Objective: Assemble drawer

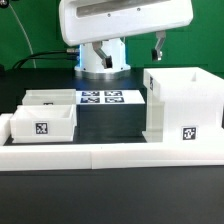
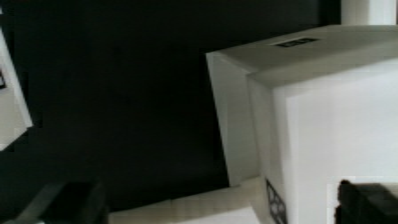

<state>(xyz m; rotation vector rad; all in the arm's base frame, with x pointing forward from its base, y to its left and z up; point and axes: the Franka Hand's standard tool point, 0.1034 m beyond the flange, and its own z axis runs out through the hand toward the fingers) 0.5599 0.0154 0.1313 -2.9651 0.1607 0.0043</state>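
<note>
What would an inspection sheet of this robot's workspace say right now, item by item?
Surface: black table, with white wall strips along its front.
Job's things: housing upright at the exterior view's right; front tray and rear tray at the left, neither inside the housing.
Clutter: only the marker board, lying flat between trays and housing.
Grippers: gripper open, holding nothing, up and to the left of the housing.
Cables: black ones behind the table, at the exterior view's upper left.
Surroundings: robot base behind the marker board; background a green screen.

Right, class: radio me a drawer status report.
Jaws open, empty, up and to the left of tall white plastic housing. Two shallow white trays outside it. Nothing between jaws and housing.
</note>
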